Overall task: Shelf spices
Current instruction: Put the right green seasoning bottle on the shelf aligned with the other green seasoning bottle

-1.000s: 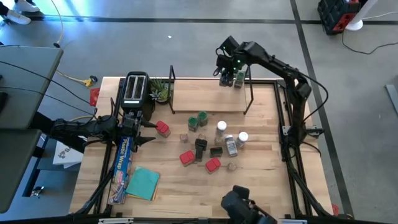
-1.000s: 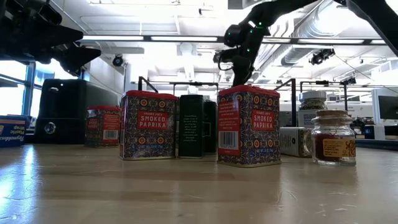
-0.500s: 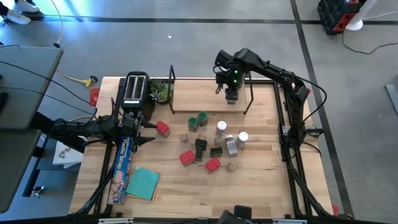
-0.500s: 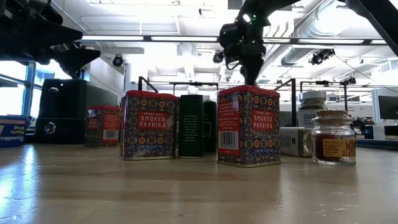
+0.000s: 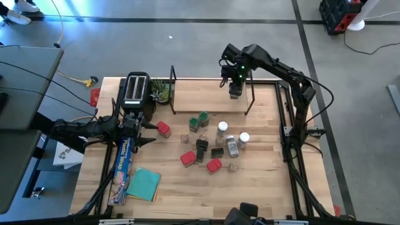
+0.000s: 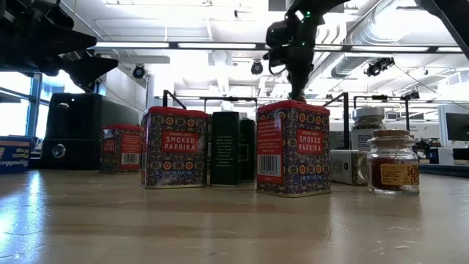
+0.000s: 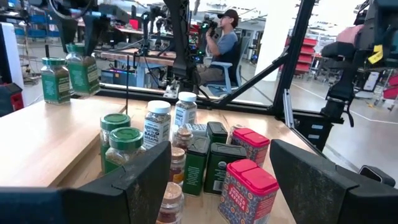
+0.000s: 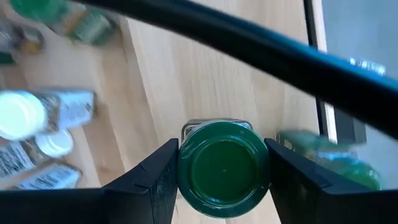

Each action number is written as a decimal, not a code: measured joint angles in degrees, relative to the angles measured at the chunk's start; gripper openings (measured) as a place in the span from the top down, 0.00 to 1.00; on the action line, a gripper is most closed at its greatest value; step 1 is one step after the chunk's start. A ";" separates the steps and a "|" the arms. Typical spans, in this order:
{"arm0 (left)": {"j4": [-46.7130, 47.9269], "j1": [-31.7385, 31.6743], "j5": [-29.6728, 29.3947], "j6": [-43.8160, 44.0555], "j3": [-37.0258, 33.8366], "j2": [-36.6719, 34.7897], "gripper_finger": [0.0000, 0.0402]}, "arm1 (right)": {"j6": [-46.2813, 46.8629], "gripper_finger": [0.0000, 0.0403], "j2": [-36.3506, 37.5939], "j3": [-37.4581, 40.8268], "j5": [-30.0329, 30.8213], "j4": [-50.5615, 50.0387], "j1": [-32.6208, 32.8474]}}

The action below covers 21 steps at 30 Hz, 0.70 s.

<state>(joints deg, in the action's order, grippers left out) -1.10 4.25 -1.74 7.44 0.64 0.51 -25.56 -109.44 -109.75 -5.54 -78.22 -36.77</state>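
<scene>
Wooden table (image 5: 262,187), grey shop floor around it, open workshop behind.

Right claw (image 5: 235,87): your working arm is over the right end of the shelf (image 5: 200,100). The wrist view shows its two fingers tight against a green-lidded jar (image 8: 222,169), one on each side, so it has hold of it, jaws part open around the lid. Whether the jar's base touches the shelf board yet, you cannot tell. A second green-lidded jar (image 8: 329,155) shows just beside the held one in the wrist view; the left wrist view also shows two green-lidded jars close together at the shelf's far end (image 7: 68,78). So judge one jar shelved and one about to be.

Outward from the shelf: most of the spices are still on the table in front of it. You have a pair of green-lidded jars (image 5: 199,120), white-lidded jars (image 5: 232,139), dark tins (image 5: 202,149), small brownish jars (image 5: 185,138), and three red tins (image 5: 187,159), one of them off by itself nearer the toaster (image 5: 135,90). Roughly a dozen left.

Left claw (image 5: 147,132): parked at the table's left edge, beside the long blue plastic wrap box (image 5: 122,164), jaws wide apart, nothing in them.

Progress: early. Releasing this jar comes next, then the whole cluster needs moving.
</scene>
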 joint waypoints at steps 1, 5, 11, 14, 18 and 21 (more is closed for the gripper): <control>0.00 0.00 0.00 0.00 0.00 0.01 0.33 | -0.01 0.52 0.19 0.00 -0.50 0.77 0.03; 0.00 0.00 0.02 0.00 -0.02 0.00 0.33 | -0.15 0.52 0.18 0.78 -0.60 1.87 0.04; 0.00 0.02 0.09 0.02 0.00 0.02 0.33 | 0.03 0.52 4.27 11.09 0.21 6.97 0.01; -0.05 0.00 0.09 -0.02 0.00 0.02 0.33 | -0.22 0.52 7.25 16.25 0.64 13.05 -0.30; -0.02 0.00 0.07 0.00 0.00 0.02 0.33 | -0.63 0.52 9.10 20.98 0.79 15.99 -1.17; -0.04 0.01 0.04 -0.02 -0.01 0.02 0.33 | -1.44 0.52 9.36 23.07 0.79 15.90 -1.91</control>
<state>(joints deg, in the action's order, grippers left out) -1.15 4.26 -1.70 7.42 0.63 0.54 -27.00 -100.08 -86.68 -4.75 -62.32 -38.68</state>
